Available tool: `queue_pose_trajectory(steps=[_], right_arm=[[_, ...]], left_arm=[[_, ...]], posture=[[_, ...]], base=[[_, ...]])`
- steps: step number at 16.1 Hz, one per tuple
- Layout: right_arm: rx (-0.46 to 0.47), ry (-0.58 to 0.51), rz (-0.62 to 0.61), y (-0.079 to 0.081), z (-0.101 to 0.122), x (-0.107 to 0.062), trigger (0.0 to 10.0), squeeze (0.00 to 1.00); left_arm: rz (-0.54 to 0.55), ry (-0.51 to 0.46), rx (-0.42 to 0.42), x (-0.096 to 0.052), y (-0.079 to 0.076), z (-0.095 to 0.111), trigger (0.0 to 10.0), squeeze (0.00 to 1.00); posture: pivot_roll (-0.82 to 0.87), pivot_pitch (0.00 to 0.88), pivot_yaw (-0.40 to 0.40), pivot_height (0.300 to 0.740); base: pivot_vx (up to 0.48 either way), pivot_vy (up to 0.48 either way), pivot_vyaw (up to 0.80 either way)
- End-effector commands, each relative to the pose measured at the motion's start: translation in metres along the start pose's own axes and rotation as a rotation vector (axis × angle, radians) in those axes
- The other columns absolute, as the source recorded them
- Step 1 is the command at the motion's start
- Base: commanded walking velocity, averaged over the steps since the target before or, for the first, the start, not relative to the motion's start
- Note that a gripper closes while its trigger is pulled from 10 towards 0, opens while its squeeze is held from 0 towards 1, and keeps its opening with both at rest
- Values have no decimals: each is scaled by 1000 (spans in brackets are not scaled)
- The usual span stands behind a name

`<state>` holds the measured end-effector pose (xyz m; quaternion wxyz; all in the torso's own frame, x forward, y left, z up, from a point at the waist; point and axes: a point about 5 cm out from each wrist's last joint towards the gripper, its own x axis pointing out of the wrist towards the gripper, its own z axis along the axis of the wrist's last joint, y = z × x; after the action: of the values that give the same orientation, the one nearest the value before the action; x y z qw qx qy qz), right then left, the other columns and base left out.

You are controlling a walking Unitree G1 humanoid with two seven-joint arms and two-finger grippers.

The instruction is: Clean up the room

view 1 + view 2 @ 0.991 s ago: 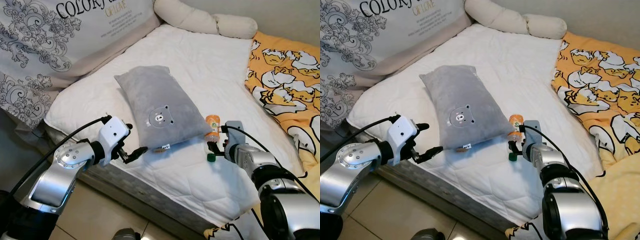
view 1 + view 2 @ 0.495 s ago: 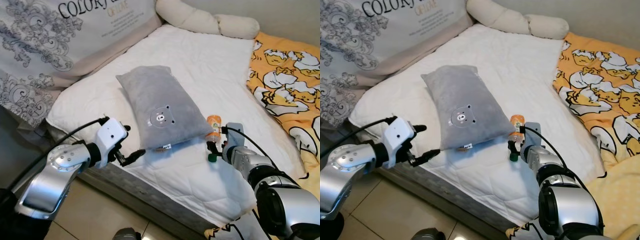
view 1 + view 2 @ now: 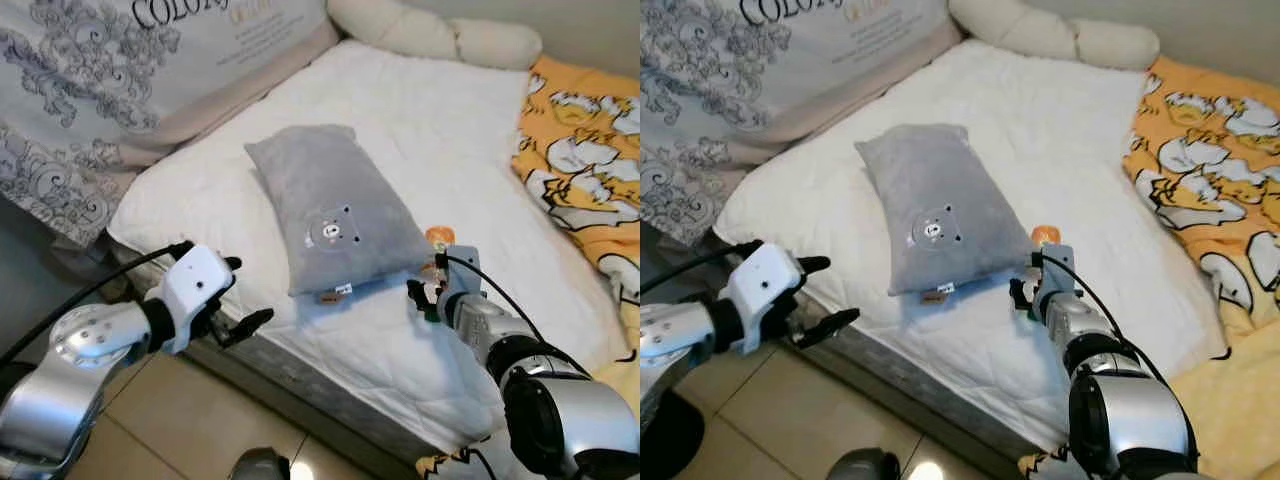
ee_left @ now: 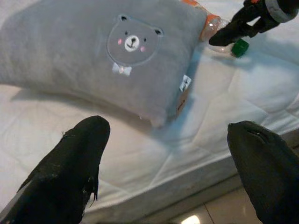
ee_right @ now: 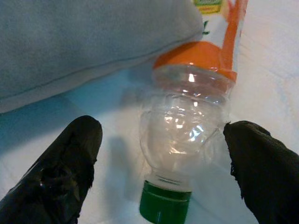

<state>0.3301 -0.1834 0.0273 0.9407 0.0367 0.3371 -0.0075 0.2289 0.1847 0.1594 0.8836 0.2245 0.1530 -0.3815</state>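
A clear plastic bottle [image 5: 187,116] with an orange label and a green cap [image 5: 164,207] lies on the white bed [image 3: 470,130], against the near right corner of a grey bear pillow [image 3: 330,215]. My right gripper [image 3: 424,294] is open, with one black finger on each side of the bottle's neck and a gap beside the fingers [image 5: 60,172]. My left gripper [image 3: 243,293] is open at the bed's front edge, a little short of the pillow's near left corner. From the left wrist, the pillow [image 4: 117,51] and the bottle [image 4: 212,28] lie beyond its fingers [image 4: 70,163].
A large grey patterned cushion [image 3: 120,80] leans at the back left. A cream bolster [image 3: 440,35] lies along the far end of the bed. A yellow duck-print blanket [image 3: 585,170] covers the right side. Tiled floor [image 3: 200,430] runs below the bed's front edge.
The camera has shifted. My left gripper has drawn back from the pillow's corner to the bed's edge. My right gripper stays at the bottle, now closer around its neck.
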Motion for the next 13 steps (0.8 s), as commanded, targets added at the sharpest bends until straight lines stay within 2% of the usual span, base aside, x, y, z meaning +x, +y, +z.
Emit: queue_pose_trajectory(steps=[1,4,6,7,8,9,13], right_arm=[[10,-7,-21,-2,-1,0,10000,0],[11,-44,-32,2,2,0,10000,0],[-8,-26,-49,1,0,0,10000,0],[2,-16,-59,-1,-2,0,8902,0],[26,-13,-68,-3,-2,0,3176,0],[49,-16,-69,-3,-2,0,0,0],[89,-23,-76,-6,1,0,0,0]], left_arm=[[9,-2,8,-6,1,4,10000,0],[10,7,-7,-14,-3,7,10000,0],[8,19,-8,-17,-4,6,10000,0],[10,23,-8,-18,-3,6,10000,0],[14,27,-9,-19,-2,6,10000,0],[18,28,-10,-19,-1,6,10000,0],[14,37,-19,-21,-4,3,10000,0]], posture=[[354,99,25,740],[375,111,30,740],[386,118,30,740],[390,115,28,740],[394,111,25,740],[397,108,23,740],[397,64,5,740]], base=[[0,0,0],[0,0,0],[0,0,0],[0,0,0],[0,0,0],[0,0,0],[0,0,0]])
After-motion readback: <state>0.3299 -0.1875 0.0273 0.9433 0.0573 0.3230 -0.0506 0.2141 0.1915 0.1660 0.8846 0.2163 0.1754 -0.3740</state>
